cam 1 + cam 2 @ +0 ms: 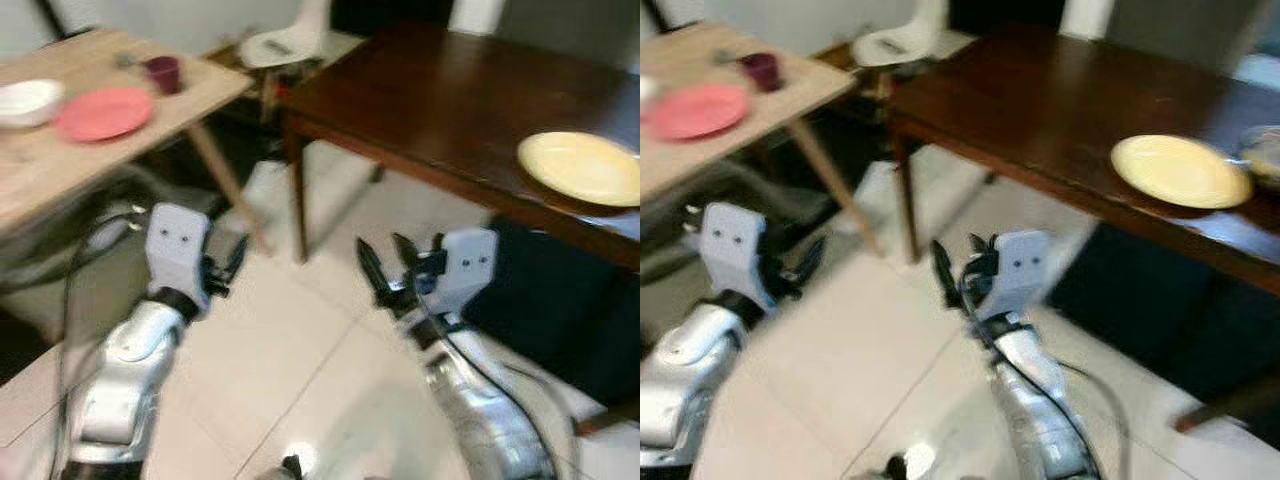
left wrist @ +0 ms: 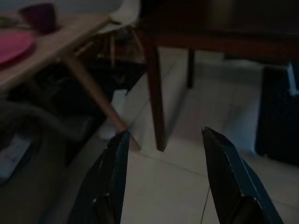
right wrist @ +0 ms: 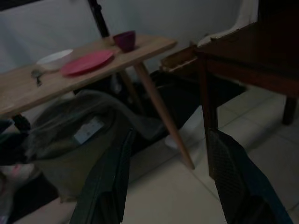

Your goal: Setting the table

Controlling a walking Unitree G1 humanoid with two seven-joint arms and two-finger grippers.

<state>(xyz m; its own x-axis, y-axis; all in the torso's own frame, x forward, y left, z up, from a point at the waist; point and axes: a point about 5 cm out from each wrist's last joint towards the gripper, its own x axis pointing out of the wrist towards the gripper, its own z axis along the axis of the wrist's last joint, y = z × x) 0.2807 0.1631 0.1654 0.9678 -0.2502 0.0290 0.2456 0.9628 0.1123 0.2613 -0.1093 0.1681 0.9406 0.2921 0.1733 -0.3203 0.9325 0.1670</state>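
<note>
A yellow plate (image 1: 581,167) lies on the dark wooden table (image 1: 440,100) at the right. On the light wooden table (image 1: 60,160) at the left sit a pink plate (image 1: 103,112), a white bowl (image 1: 27,100), a dark purple cup (image 1: 163,73) and a spoon (image 3: 36,75). My left gripper (image 1: 230,262) hangs open and empty over the floor, below the light table. My right gripper (image 1: 388,268) is open and empty too, low in front of the dark table's near edge.
A white chair (image 1: 285,40) stands behind, between the two tables. A grey-green bag (image 3: 79,135) lies under the light table. The dark table's leg (image 1: 297,200) and the light table's slanted leg (image 1: 225,185) stand ahead. A dark mat (image 1: 560,310) is at the right. Pale tiled floor (image 1: 300,370) lies below.
</note>
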